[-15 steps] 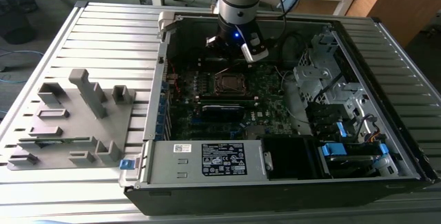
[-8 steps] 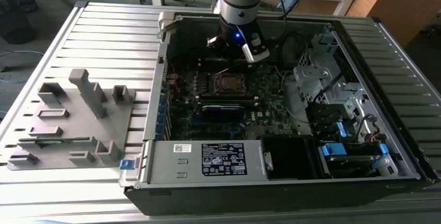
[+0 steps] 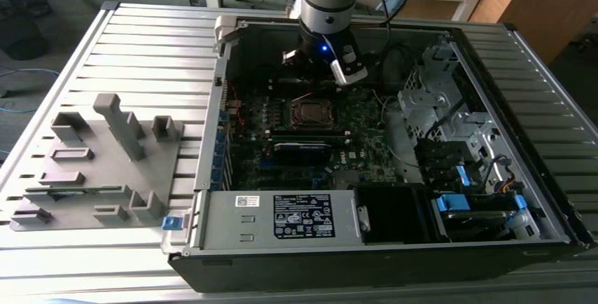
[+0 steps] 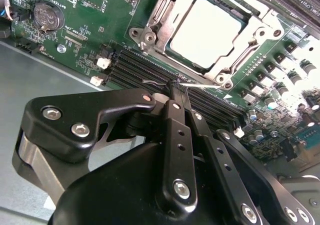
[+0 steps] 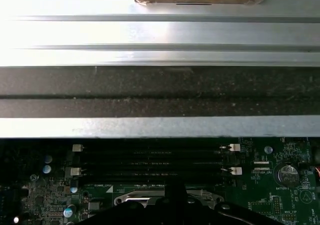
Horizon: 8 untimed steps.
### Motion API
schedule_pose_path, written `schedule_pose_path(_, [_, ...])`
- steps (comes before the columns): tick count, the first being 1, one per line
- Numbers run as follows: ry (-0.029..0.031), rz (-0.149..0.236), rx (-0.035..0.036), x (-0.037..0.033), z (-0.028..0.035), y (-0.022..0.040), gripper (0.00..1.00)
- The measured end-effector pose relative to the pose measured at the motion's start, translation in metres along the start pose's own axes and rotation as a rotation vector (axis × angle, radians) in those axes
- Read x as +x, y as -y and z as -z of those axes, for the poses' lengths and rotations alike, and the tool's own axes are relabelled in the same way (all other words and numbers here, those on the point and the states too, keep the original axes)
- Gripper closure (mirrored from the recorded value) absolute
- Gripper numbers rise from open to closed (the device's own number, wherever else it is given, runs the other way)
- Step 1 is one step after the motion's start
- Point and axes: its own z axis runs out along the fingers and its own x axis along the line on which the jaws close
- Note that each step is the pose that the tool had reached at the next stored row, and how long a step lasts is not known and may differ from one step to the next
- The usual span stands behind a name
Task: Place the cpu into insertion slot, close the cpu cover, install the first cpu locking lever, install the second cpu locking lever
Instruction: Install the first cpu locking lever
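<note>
The gripper [image 4: 176, 87] had its fingers drawn together. Its tips were at the thin wire of a locking lever [image 4: 152, 81], over the memory slots [image 4: 135, 67]. Whether the wire was pinched or merely pressed, I could not tell. By my judgement a lever was being seated. That would want a steady push down and sideways under its hook, without scraping the motherboard [image 4: 85, 45]. Just beyond, the insertion slot [image 3: 309, 111] held the cpu [image 4: 210, 30], lying flat, with the cpu cover [image 4: 156, 12] down around it. Farther out, the open computer case [image 3: 210, 143] held the board. A grey fixture tray [image 3: 94, 164] stood well apart at the exterior view's left.
</note>
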Motion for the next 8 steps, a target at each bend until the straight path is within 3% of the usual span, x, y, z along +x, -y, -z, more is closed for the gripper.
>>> schedule_pose_path(8, [0.0000,0.000,0.0000,-0.0002,-0.0011,0.0002,0.89])
